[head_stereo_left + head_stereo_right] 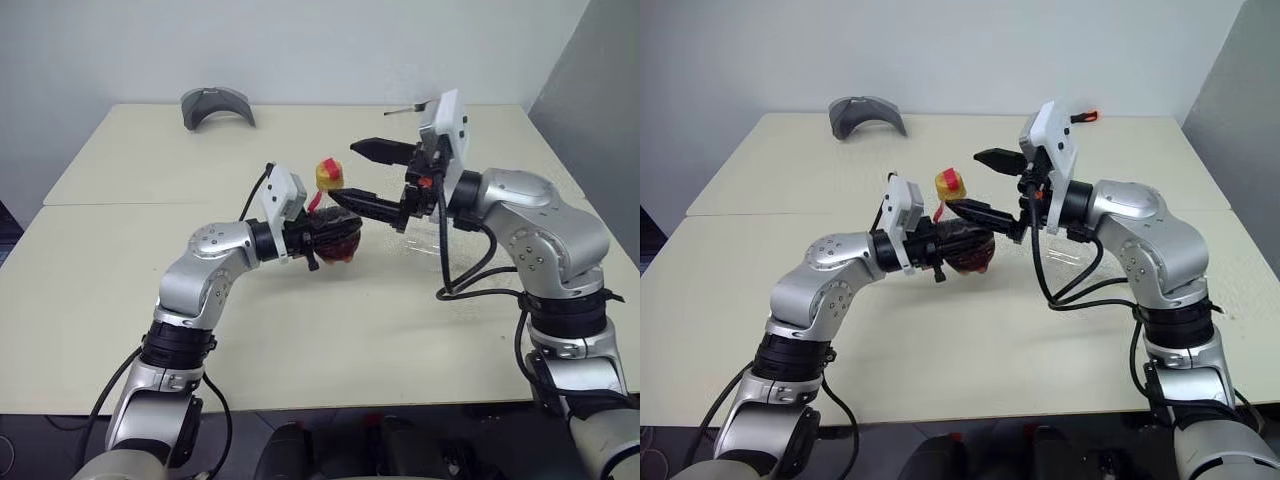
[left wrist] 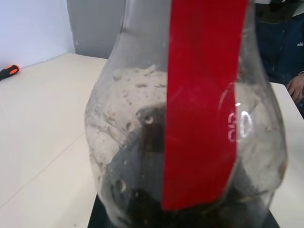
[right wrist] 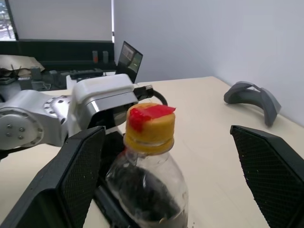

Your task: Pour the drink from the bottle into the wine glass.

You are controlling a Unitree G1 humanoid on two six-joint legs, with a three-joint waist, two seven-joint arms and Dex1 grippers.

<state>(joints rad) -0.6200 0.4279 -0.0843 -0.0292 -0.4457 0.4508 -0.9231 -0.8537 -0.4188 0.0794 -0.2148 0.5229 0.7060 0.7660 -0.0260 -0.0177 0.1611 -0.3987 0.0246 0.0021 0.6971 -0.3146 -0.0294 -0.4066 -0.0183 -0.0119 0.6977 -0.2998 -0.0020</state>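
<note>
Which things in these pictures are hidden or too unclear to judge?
- Wine glass: clear and faint behind the right gripper in the eye views; whether it holds any liquid cannot be told.
- Bottle: its body is covered by the left gripper.
- Drink level: cut off by the left wrist view's edge.

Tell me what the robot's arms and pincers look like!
Both arms are shiny silver metal with black rings at the joints and black cables looping alongside. Each wrist carries a white boxy block. The left pincer and right pincer have two black fingers; the right one's fingers are flat pads with a bumpy grid texture.
</note>
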